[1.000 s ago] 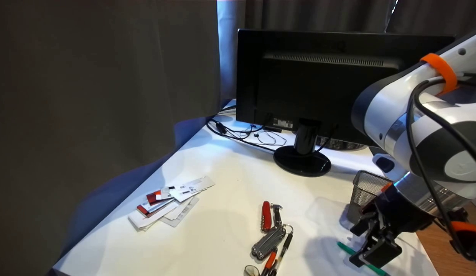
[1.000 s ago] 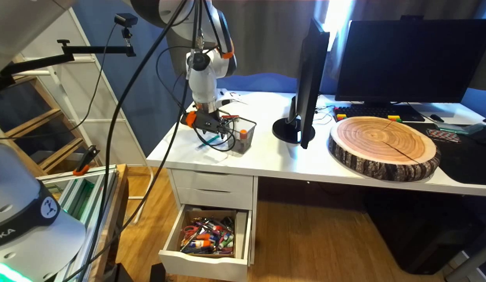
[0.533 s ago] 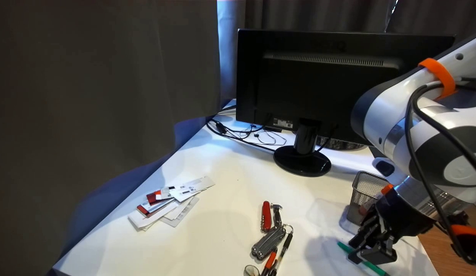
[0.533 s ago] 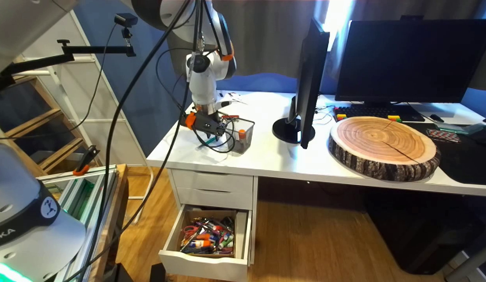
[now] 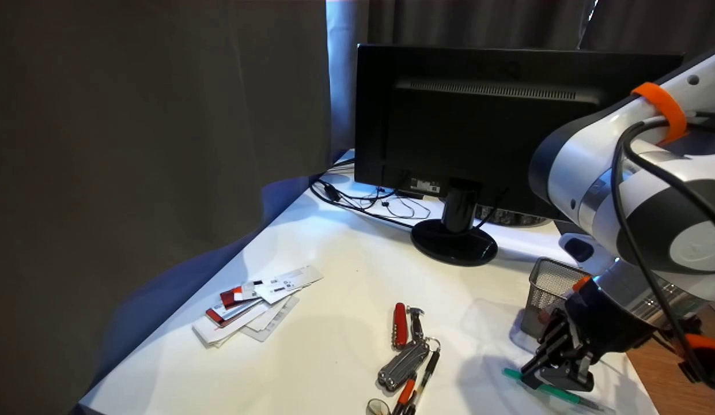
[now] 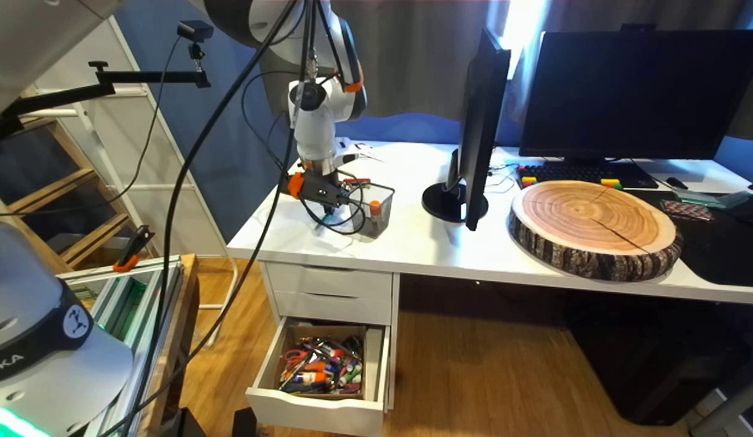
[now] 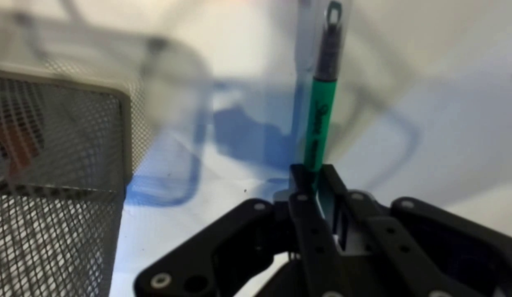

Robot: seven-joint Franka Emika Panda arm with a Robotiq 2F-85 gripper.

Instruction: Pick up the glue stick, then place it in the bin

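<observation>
The glue stick, a slim green pen-like stick (image 7: 321, 119) with dark lettering and a grey, see-through end with a loop, lies across the fingertips. My gripper (image 7: 313, 171) is shut on it, one finger on each side; its rear part is hidden by the fingers. In an exterior view green ends of the stick (image 5: 559, 393) stick out on both sides of the gripper (image 5: 556, 376), low at the desk top. Whether the stick touches the desk I cannot tell. The bin, a grey wire-mesh cup (image 7: 66, 247), stands upright close beside the gripper, with something orange inside.
A red pocket knife (image 5: 400, 325), a grey multitool (image 5: 403, 365) and pens lie left of the arm. Farther off are white-and-red cards (image 5: 248, 311) and a black monitor (image 5: 449, 127). The desk's edge (image 6: 327, 260) runs close by; loose black cables hang around the arm.
The gripper has come down slightly, and its fingers, apart a second ago, have closed on the green stick. The stick has shifted and turned a little; the bin stands where it was.
</observation>
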